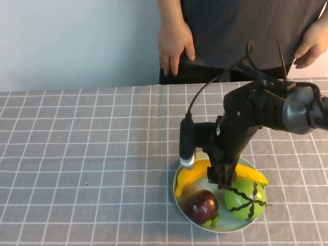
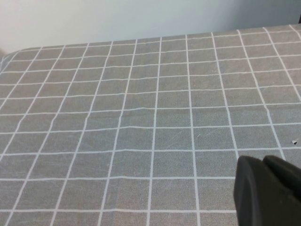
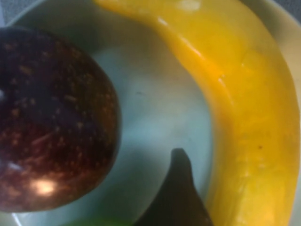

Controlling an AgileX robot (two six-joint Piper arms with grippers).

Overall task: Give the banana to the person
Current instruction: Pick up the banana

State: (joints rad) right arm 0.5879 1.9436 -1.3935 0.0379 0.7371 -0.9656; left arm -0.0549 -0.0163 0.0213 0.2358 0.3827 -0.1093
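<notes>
Lab-like tabletop: checked tablecloth (image 1: pixel 77 154), bare wall (image 1: pixel 77 41)

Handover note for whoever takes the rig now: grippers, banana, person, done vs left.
Right gripper: down over the plate, at the banana's middle; whether it grips cannot be told.
Left gripper: parked above bare tablecloth, away from the plate.
Banana: lying in the plate, along its far side, beside the dark red fruit and green striped fruit.
Person: standing at the table's far edge, hands down.
Done: approach. Left: grasp, lift, hand over.
</notes>
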